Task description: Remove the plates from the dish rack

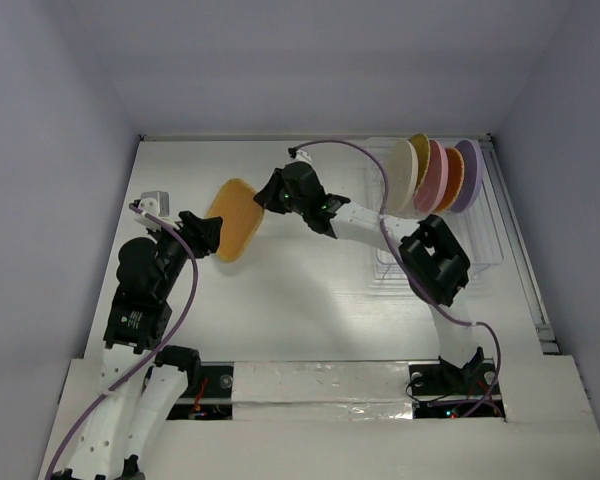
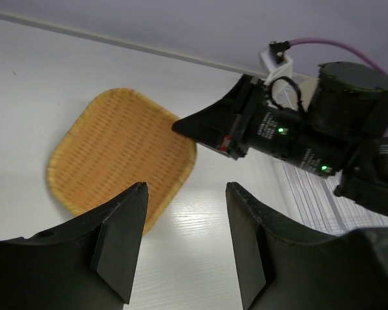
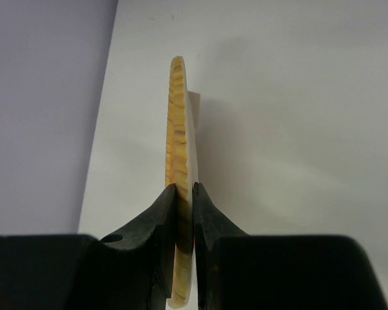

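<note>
My right gripper point(image 1: 263, 199) is shut on the edge of a tan-orange rounded-square plate point(image 1: 234, 219), held over the table left of centre. That plate shows flat in the left wrist view point(image 2: 119, 152) and edge-on in the right wrist view point(image 3: 179, 161). My left gripper point(image 1: 212, 230) is open and empty, just left of that plate, its fingers point(image 2: 119, 223) below the plate's near edge. The white wire dish rack point(image 1: 485, 235) stands at the back right. It holds several upright plates: cream point(image 1: 400, 177), yellowish point(image 1: 420, 150), pink point(image 1: 434, 178), orange point(image 1: 452, 180) and purple point(image 1: 468, 172).
A small grey and white camera point(image 1: 153, 202) sits on the left arm's wrist. The right arm's purple cable point(image 1: 365, 160) loops over the rack's left side. Walls close in on the table at the back and both sides.
</note>
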